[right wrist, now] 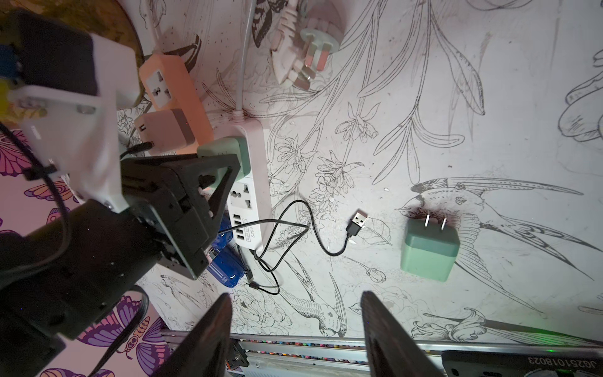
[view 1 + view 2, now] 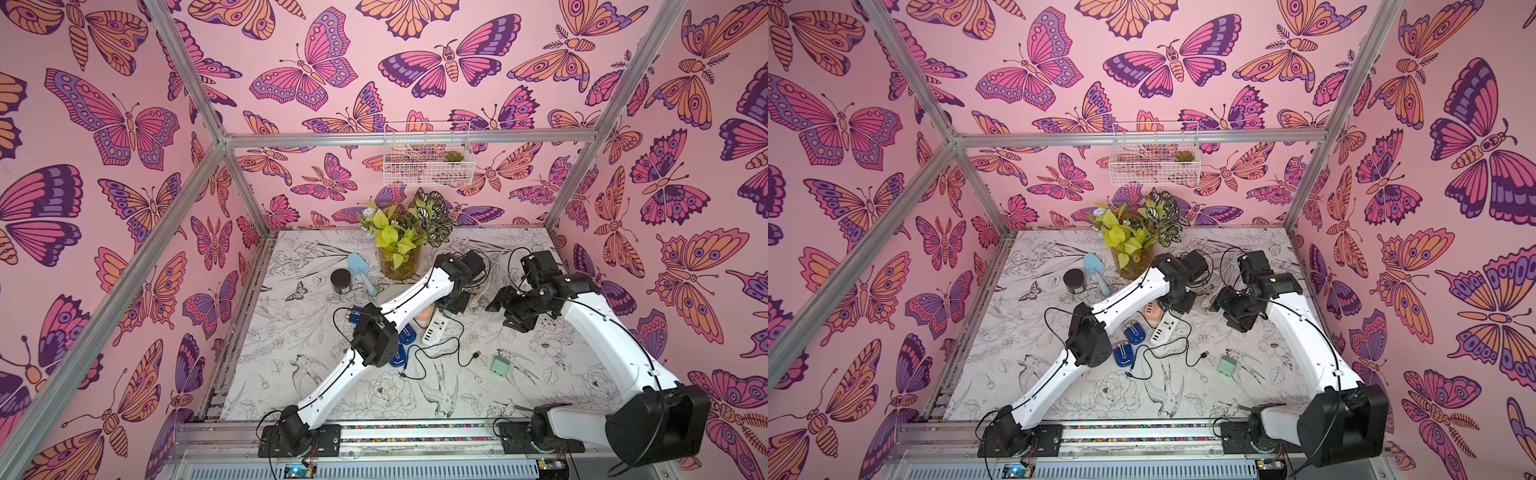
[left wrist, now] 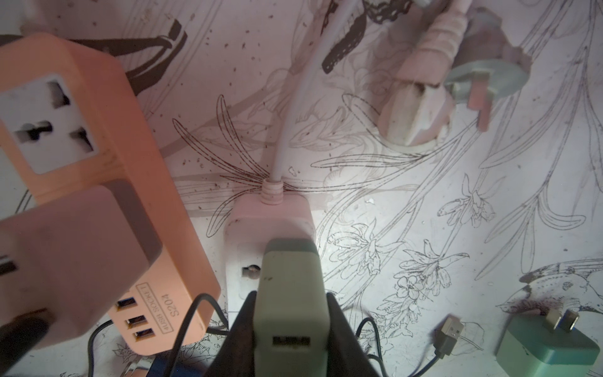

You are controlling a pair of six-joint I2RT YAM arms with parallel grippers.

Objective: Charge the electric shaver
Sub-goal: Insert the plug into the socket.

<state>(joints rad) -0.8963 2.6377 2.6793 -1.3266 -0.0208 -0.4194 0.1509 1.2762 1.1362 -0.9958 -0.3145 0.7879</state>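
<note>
As the left fingers (image 3: 239,333) clamp a green adapter (image 3: 290,277) on the white power strip (image 1: 249,196), the right fingers (image 1: 212,333) hang apart, nearer the loose USB plug (image 1: 358,222), which points toward the tabletop's (image 2: 1266,374) right edge; two blue shavers (image 2: 1133,332) lie mid-tabletop beside the strip.
</note>
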